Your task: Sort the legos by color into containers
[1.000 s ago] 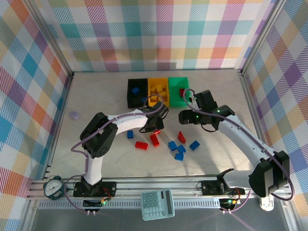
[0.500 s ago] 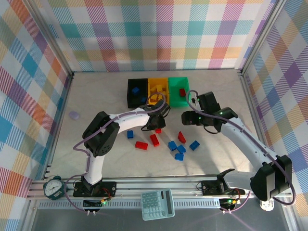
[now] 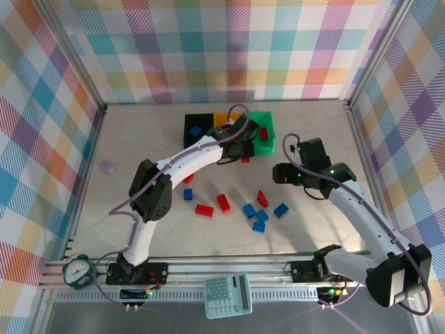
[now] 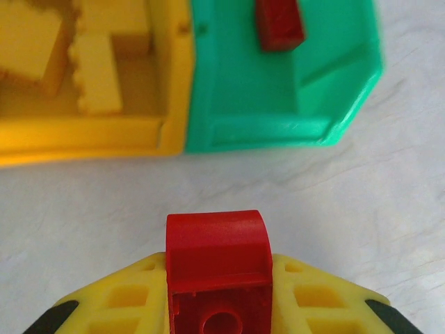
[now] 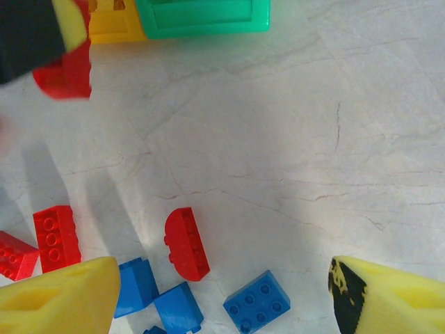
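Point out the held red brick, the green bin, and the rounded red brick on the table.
held red brick (image 4: 217, 243): left wrist view, smooth face.
green bin (image 4: 264, 132): left wrist view, near wall.
rounded red brick (image 5: 186, 243): right wrist view, studded top.

Pale marbled desk (image 3: 139, 132), enclosed on three sides by pastel plaid cloth walls (image 3: 229, 49). Small lilac round object (image 3: 106, 166) near desk's left edge. Aluminium front rail (image 3: 222, 266): round white-faced dial gauge (image 3: 74, 271) at left end; teal plastic calculator (image 3: 227, 295) at centre.

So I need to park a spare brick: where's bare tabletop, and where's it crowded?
Bare: left of the black bin, apart from a small purple object; also right of the green bin. Crowded: the loose legos in the middle.
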You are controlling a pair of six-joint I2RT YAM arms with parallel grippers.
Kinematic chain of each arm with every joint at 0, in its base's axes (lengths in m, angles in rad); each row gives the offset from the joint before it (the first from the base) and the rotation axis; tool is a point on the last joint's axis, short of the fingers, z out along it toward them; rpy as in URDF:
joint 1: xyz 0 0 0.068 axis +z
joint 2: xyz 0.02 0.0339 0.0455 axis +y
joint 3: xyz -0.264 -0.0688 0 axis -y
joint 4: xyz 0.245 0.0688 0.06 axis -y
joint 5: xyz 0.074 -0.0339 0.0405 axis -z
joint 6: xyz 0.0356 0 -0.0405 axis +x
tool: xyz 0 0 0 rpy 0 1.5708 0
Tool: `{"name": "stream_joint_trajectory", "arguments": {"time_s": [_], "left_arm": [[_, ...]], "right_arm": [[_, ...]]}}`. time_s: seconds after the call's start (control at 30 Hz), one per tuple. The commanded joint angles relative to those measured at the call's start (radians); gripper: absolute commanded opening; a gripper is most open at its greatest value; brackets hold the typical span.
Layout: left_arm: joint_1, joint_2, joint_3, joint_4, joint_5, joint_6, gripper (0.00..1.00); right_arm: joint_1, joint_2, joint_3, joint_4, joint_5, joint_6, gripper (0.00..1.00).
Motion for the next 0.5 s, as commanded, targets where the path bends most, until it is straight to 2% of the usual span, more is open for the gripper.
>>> {"name": "stream_joint_trajectory", "arguments": {"time_s": [0.0,0.17,0.23,0.47], "left_arm": [[0.008,0.069,0.12,-0.031,0.01,0.076,0.22],[0.038,0.182,0.29,0.055,0.059,0.115,0.24],[0.048,0.232,0.346,0.092,0.043,0.13,0.24],[0.064,0.332,0.381,0.342,-0.048,0.173,0.27]], "right_arm": [[-0.004,-0.045,-0.018,-0.031,-0.015,0.029,0.78],[-0.004,-0.09,-0.046,-0.069,-0.018,0.05,0.77],[-0.004,-0.115,-0.061,-0.081,-0.024,0.059,0.77],[-0.004,-0.185,-0.096,-0.116,-0.054,0.087,0.76]]}}
